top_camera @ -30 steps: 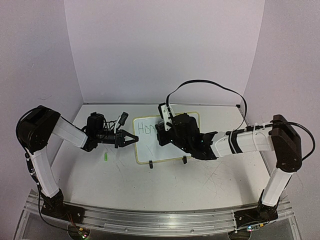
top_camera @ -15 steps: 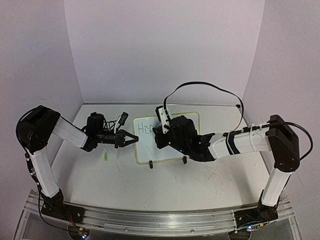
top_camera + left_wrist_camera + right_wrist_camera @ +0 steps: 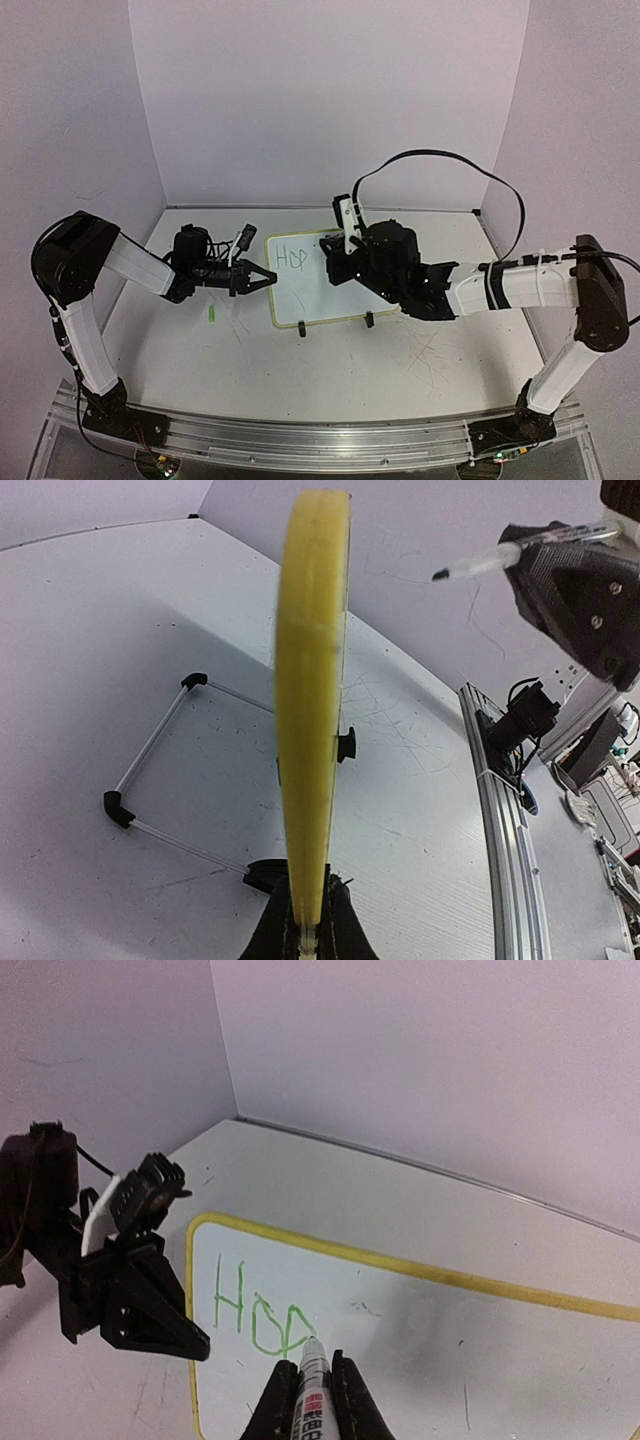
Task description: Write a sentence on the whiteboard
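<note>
Clamping the whiteboard (image 3: 312, 296) by its left rim with the left gripper (image 3: 268, 279). Pressing both fingers (image 3: 272, 942) tight onto the pale yellow edge, which the left wrist view is showing end-on, rising straight up from between them. Sitting on the table (image 3: 400, 360) with two black clip feet (image 3: 301, 329) along its near edge, stretching away to the right of those fingertips.

Pinching a white marker (image 3: 314, 1388) in the right gripper (image 3: 311, 1368), one finger narrowed onto each side of the barrel. Pointing its tip out ahead of the fingertips toward the board's face. Ending just under the last green letter in the right wrist view. Appearing to stand off the board's surface in the left wrist view, though not clearly enough for settling whether it is touching.

Showing the sentence (image 3: 262, 1318) only as green letters reading "Hop", near the board's upper left corner. Sitting just ahead and slightly left of the right fingertips, and a little beyond the rim from the left fingertips.

Lying on the table behind and below the left fingers, toward the near edge, a small green cap (image 3: 212, 315). Arching high behind the right gripper, a black cable (image 3: 440, 160).
</note>
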Tool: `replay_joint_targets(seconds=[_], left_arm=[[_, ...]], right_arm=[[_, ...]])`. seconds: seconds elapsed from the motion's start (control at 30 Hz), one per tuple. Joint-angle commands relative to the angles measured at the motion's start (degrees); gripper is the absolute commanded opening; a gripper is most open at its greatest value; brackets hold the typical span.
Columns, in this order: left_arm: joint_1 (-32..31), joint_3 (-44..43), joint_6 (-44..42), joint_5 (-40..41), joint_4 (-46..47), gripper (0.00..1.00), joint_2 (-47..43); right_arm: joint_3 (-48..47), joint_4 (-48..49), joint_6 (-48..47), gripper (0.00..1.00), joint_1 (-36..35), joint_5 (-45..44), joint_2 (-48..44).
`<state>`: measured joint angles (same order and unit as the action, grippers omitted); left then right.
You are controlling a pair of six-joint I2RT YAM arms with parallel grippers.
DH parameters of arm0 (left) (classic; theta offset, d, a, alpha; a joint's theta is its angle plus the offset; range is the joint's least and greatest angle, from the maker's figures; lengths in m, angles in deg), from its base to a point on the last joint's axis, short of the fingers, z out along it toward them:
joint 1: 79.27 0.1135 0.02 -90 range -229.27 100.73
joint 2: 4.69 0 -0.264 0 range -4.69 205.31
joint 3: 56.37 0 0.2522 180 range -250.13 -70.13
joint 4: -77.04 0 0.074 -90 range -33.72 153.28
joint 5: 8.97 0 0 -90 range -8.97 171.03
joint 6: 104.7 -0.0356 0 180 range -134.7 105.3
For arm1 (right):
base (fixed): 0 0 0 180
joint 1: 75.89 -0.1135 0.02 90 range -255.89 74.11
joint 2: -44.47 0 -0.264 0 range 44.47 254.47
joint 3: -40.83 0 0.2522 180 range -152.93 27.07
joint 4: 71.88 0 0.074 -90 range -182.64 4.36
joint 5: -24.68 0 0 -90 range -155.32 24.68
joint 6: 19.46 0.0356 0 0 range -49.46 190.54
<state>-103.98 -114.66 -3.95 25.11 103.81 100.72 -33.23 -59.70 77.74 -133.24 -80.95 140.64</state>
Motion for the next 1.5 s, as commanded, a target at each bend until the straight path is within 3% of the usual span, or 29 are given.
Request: replay_joint_targets(seconds=[0.0,0.73,1.47], left_arm=[[0.09,-0.37,-1.89,2.38,-1.44,0.00,-1.47],[0.06,-0.64,-2.14,2.22,-1.74,0.00,-1.25],[0.08,-0.64,-2.15,2.24,-1.82,0.00,-1.25]], right_arm=[[-0.89,1.03,-0.69,0.00,1.25,-0.93,-0.71],[-5.84,0.75,-1.49,0.00,1.16,1.25,6.52],[-2.40,-0.11,0.64,0.00,1.15,-3.76,4.65]])
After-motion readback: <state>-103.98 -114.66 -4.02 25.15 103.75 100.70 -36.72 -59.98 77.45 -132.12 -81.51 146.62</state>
